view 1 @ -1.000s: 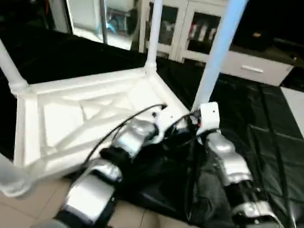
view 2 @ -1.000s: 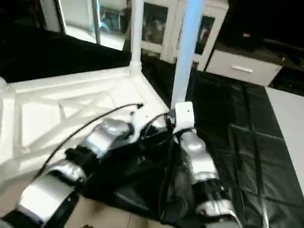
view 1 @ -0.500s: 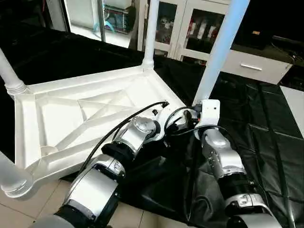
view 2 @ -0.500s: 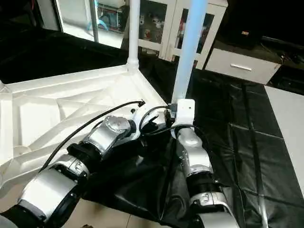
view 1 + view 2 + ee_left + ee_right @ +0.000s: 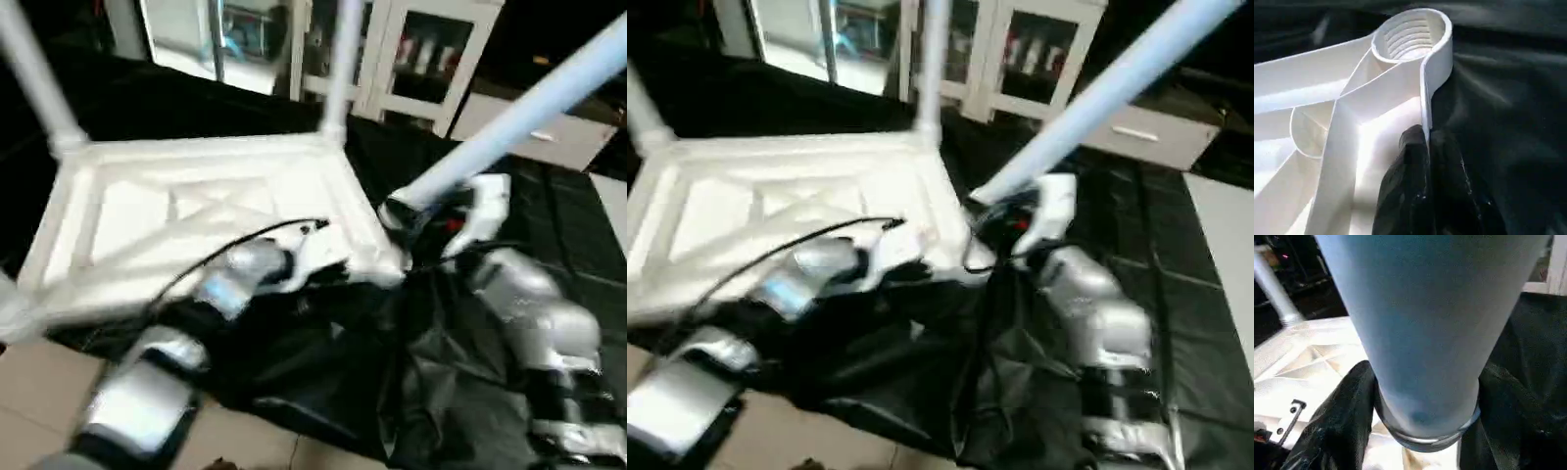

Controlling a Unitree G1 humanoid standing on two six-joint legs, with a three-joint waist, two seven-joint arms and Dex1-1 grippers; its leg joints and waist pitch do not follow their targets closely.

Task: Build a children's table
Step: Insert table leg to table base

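Black sheet [image 5: 509,255] spread over the desk, wrinkled near the front edge; beige tiled floor [image 5: 39,392] below that edge. White cabinets with glass doors [image 5: 421,59] at the back of the room.

Tabletop [image 5: 196,215] lying upside down on the sheet, X-ribs facing up, near side short of the front edge of the desk. Two legs standing in the far corners: one [image 5: 34,78] at far left, one [image 5: 338,64] at far right. Wide free stretch of sheet to the right of the tabletop.

Fourth leg [image 5: 1117,88] tilted, rising up and to the right, thick end low, close to the near right corner of the tabletop. Right jaws [image 5: 1420,431] around this thick end, one black finger [image 5: 1337,421] on each side of it, gripping the leg.

Left jaws [image 5: 1425,152] closed on the thin rim wall of the tabletop, just beside the empty threaded corner socket [image 5: 1410,34]. Thread rings inside the socket clear in the left wrist view, too blurred to make out in the head views. From the right wrist, far left leg [image 5: 1273,289] visible beyond the ribs.
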